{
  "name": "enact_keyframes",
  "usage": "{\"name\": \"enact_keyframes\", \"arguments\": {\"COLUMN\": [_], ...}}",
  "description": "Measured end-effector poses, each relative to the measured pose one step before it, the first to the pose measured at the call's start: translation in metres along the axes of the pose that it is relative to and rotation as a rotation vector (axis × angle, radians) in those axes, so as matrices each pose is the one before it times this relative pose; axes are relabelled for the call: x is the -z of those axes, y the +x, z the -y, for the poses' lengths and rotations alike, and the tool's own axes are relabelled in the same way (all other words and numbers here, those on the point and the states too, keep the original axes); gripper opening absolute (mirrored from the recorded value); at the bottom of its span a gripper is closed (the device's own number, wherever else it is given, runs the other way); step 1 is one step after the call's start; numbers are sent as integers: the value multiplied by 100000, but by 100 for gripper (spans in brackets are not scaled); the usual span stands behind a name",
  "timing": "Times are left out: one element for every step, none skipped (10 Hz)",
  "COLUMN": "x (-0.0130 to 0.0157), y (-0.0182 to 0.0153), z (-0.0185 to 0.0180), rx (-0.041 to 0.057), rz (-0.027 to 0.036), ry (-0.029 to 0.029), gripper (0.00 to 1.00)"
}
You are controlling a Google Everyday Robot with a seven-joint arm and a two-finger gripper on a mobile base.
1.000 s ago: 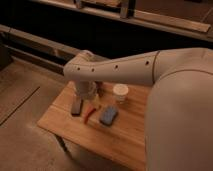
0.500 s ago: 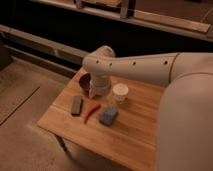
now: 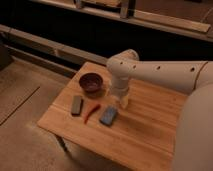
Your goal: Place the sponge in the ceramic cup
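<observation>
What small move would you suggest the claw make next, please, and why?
Probably lower the claw onto the sponge. The sponge lies flat on the table, ungrasped, just on the camera's side of the claw, beside the red object. The ceramic cup seems hidden behind the arm, so grasping comes first.

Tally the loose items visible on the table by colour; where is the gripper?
Brown bowl: 1
Grey block: 1
Red slim object: 1
Blue sponge: 1
Total: 4
Gripper hangs right of the bowl, beyond the sponge.
</observation>
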Motion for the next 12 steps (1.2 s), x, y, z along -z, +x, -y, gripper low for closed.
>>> {"name": "enact_keyframes", "arguments": {"x": [-810, -544, -696, -613, -266, -245, -188, -122, -96, 8, -62, -102], "y": [134, 188, 325, 395, 202, 72, 24, -21, -64, -172, -180, -125], "z": [-292, -136, -128, -100, 62, 260, 284, 160, 102, 110, 70, 6], "rx": [276, 332, 490, 623, 119, -581, -465, -249, -276, -261, -91, 39], "rz": [-1132, -773, -1040, -947, -454, -328, -84, 161, 101, 306, 235, 61], "ry": [-2421, -784, -120, 594, 543, 987, 1231, 1040, 526, 505, 602, 533], "gripper": [65, 65, 65, 65, 65, 65, 65, 65, 65, 65, 65, 65]}}
